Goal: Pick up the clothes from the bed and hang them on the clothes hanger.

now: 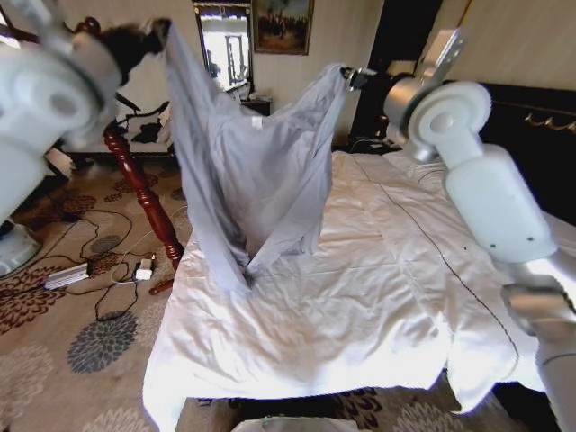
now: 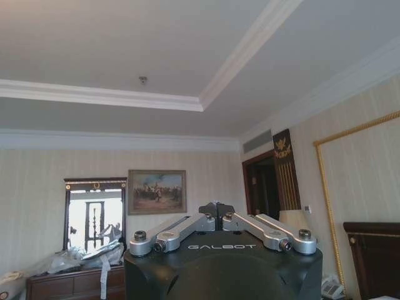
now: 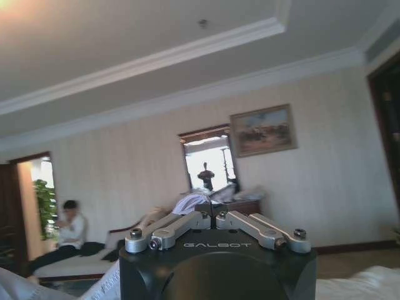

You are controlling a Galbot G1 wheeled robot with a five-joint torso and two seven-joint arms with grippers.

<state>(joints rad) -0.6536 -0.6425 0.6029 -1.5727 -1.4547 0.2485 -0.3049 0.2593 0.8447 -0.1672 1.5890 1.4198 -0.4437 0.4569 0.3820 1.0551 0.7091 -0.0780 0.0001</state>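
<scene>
A: Reading the black housings, what is printed on each wrist?
B: "GALBOT", in pale capitals, in both wrist views.

A: How does the left gripper (image 1: 160, 34) stand?
B: Raised, clenched on one shoulder of the clothes (image 1: 247, 171).

A: And the cloth's form?
B: Thin, grey-blue, draped in soft folds between both grippers; its lower end touches the white, creased bed (image 1: 378, 288). A turned reddish wooden stand (image 1: 144, 193) rises just below the left gripper.

A: The right gripper (image 1: 353, 77)?
B: Raised likewise, pinching the other shoulder, the black headboard (image 1: 531, 135) behind its arm.
</scene>
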